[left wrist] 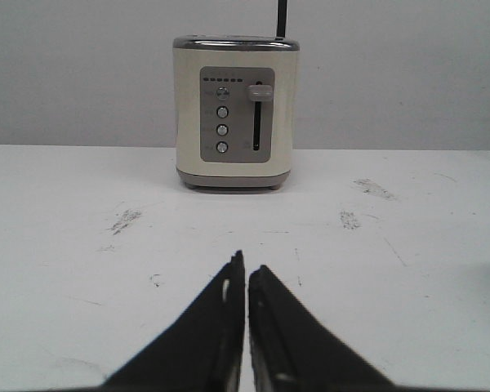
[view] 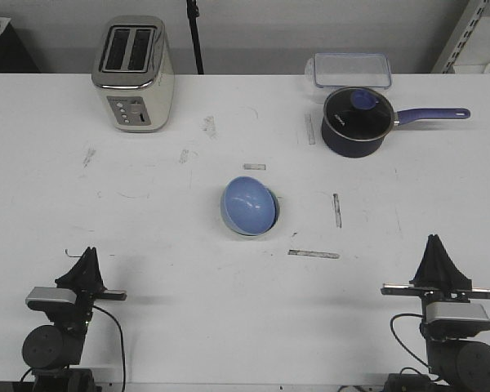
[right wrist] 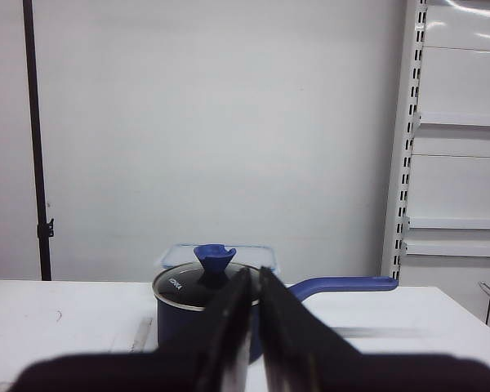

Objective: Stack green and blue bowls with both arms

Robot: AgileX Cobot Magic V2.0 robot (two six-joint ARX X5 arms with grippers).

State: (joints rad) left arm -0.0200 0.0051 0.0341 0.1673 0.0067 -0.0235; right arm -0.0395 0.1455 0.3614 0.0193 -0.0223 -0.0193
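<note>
A light blue bowl (view: 249, 207) lies tilted in the middle of the table, seen only in the front view. A thin pale edge runs along its lower left side; I cannot tell whether that is the green bowl, which otherwise does not show. My left gripper (view: 88, 251) (left wrist: 247, 263) rests shut and empty at the near left edge, pointing toward the toaster. Over at the near right edge my right gripper (view: 434, 238) (right wrist: 255, 271) is also shut and empty, pointing toward the saucepan. Both are far from the bowl.
A cream toaster (view: 134, 73) (left wrist: 235, 110) stands at the back left. A dark blue saucepan (view: 358, 121) (right wrist: 188, 314) with a glass lid and long handle sits at the back right, with a clear lidded box (view: 351, 69) behind it. Tape strips (view: 314, 254) mark the table.
</note>
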